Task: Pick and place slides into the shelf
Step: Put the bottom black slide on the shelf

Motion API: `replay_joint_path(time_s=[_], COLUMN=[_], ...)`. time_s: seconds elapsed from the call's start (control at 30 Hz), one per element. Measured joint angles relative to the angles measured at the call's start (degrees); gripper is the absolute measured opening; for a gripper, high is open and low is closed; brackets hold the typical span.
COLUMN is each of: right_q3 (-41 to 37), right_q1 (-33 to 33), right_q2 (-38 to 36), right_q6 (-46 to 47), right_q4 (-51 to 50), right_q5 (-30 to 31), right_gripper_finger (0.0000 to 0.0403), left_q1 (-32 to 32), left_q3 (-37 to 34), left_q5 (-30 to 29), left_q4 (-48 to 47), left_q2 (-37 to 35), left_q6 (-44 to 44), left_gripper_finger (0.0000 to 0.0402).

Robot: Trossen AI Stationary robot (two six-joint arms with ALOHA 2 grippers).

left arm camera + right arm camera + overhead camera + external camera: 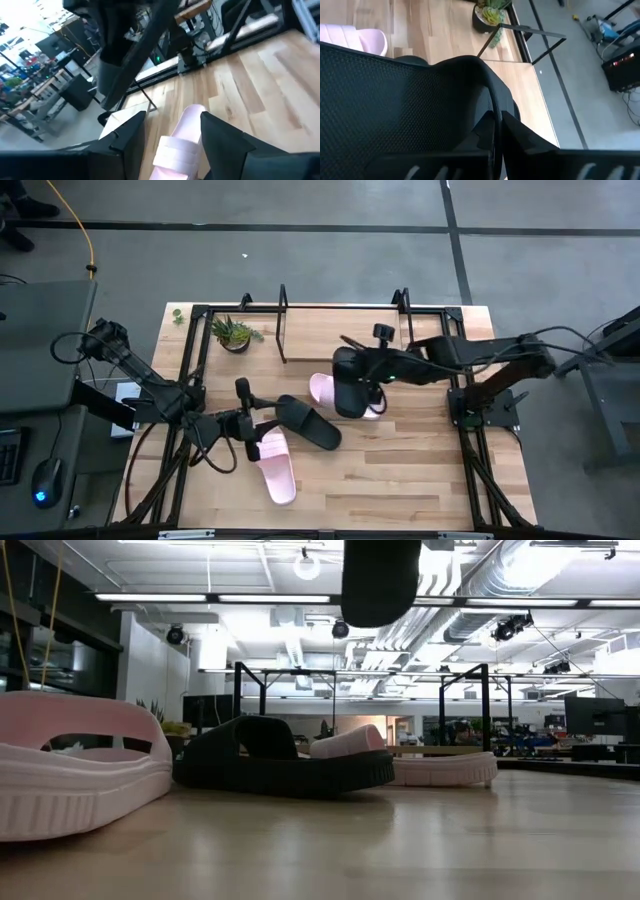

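Note:
My right gripper (368,372) is shut on one black slide (348,380) and holds it in the air over a pale pink slide (325,392). The lifted slide shows at the top of the low view (380,580). The second black slide (310,423) lies flat on its sole mid-table. My left gripper (255,430) hangs open above the other pink slide (277,467), whose strap shows between its fingers in the left wrist view (180,145); I see no touch. The shelf (283,330) stands at the table's far edge. My right gripper (496,132) pinches a thin edge of the black slide (492,107) between its two fingers; the slide's dark body fills the wrist view and hides which part that edge belongs to. The slide is lifted clear of the table and hangs high above the other slides.
A small potted plant (232,332) stands left of the shelf at the far edge. The black frame rods (190,380) run along the table's left and right sides. Bare wood lies toward the near right part of the table (400,480).

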Motion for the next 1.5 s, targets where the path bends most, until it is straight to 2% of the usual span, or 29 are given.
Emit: replay_joint_path(time_s=[0.17,0.3,0.57,0.67,0.77,1.1,1.5], right_q3=[-14.7,-23.7,-33.8,-36.4,-38.3,-39.3,-39.3], right_q1=[-0.7,-2.1,-5.4,-7.5,-10.1,-21.2,-36.1], right_q2=[-9.6,-14.5,-16.2,-16.2,-16.6,-16.6,-16.5], right_q6=[-4.4,-5.5,-13.3,-15.9,-18.2,-28.3,-35.1], right_q4=[11.9,17.5,25.1,30.0,33.8,34.0,35.1], right_q5=[-0.9,-0.6,-0.5,-4.0,-7.4,-9.4,-23.9], right_gripper_finger=[0.0,0.0,0.0,0.0,0.0,0.0,0.0], left_q1=[2.9,7.9,17.1,18.9,19.6,19.5,19.5], left_q3=[0.0,0.0,0.0,0.0,0.0,0.0,0.0], left_q5=[3.0,10.6,21.8,25.7,26.2,24.9,24.4], left_q4=[-1.3,-5.3,-7.8,-8.2,-9.3,-10.4,-10.4], left_q2=[-2.2,-3.0,-2.9,-2.9,-2.9,-2.9,-2.9], left_q6=[-4.9,-9.4,-14.9,-15.3,-15.4,-15.2,-13.4], left_gripper_finger=[0.017,0.017,0.017,0.0168,0.0162,0.0137,0.0131])
